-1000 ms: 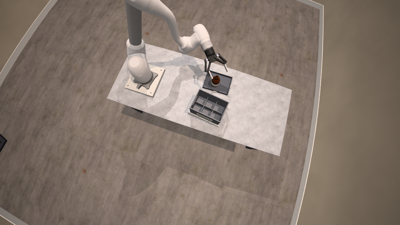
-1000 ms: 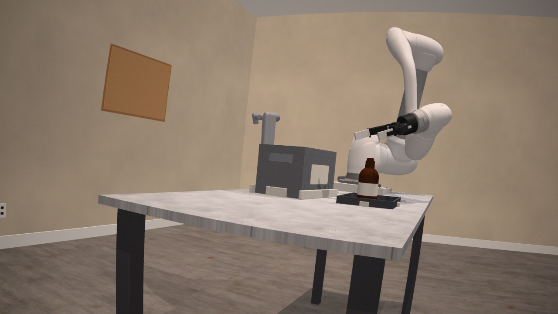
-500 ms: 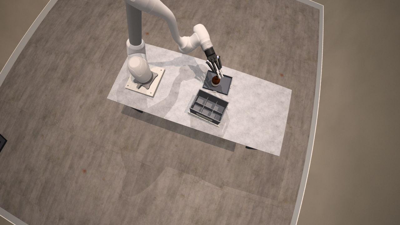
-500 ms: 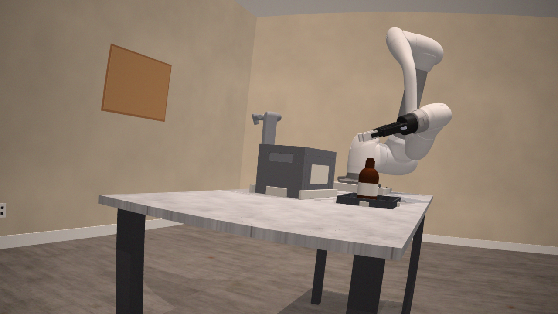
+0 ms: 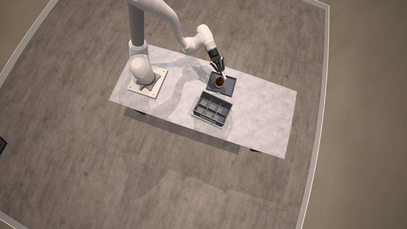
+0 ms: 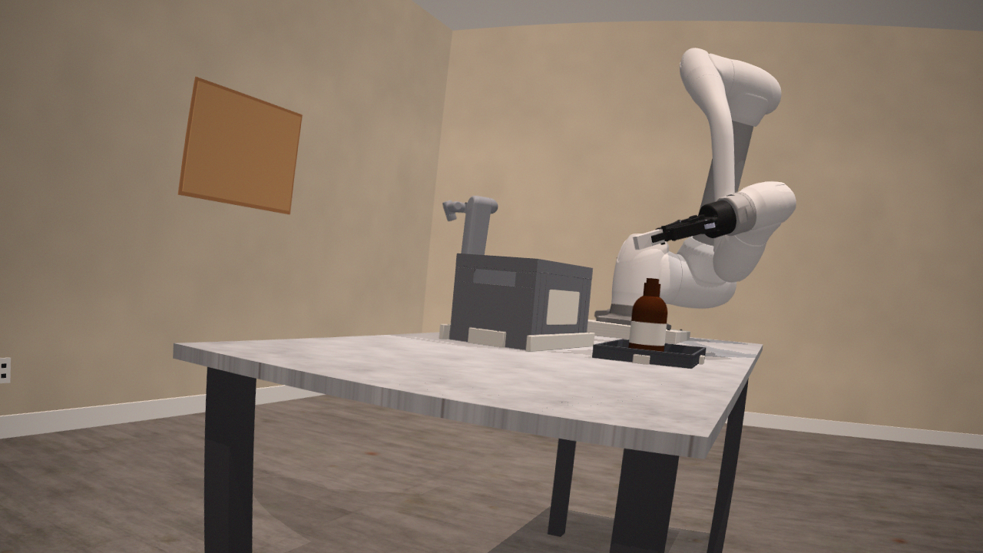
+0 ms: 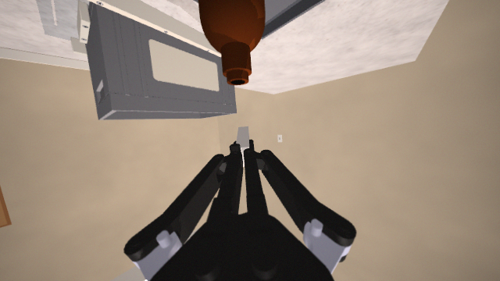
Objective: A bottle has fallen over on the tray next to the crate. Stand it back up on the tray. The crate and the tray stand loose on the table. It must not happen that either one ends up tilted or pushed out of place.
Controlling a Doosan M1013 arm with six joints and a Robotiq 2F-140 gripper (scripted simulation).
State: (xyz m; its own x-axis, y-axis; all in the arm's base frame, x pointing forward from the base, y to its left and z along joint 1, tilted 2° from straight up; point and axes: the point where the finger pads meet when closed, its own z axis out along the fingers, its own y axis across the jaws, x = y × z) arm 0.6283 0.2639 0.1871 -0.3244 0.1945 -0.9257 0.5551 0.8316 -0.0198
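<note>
A brown bottle point(image 6: 648, 316) with a white label stands upright on the dark tray point(image 6: 648, 354). It also shows in the overhead view point(image 5: 219, 81) on the tray point(image 5: 223, 85), and in the wrist view point(image 7: 232, 35) upside down at the top. My gripper point(image 6: 644, 239) is shut on nothing and hangs in the air above the bottle, well clear of its neck. In the wrist view the fingers point(image 7: 243, 146) are pressed together. In the overhead view the gripper point(image 5: 222, 74) is over the tray's far edge.
A grey crate point(image 5: 212, 108) with several compartments stands next to the tray, nearer the table's front; it also shows in the side view point(image 6: 519, 299). The arm's base plate point(image 5: 147, 82) is at the table's left end.
</note>
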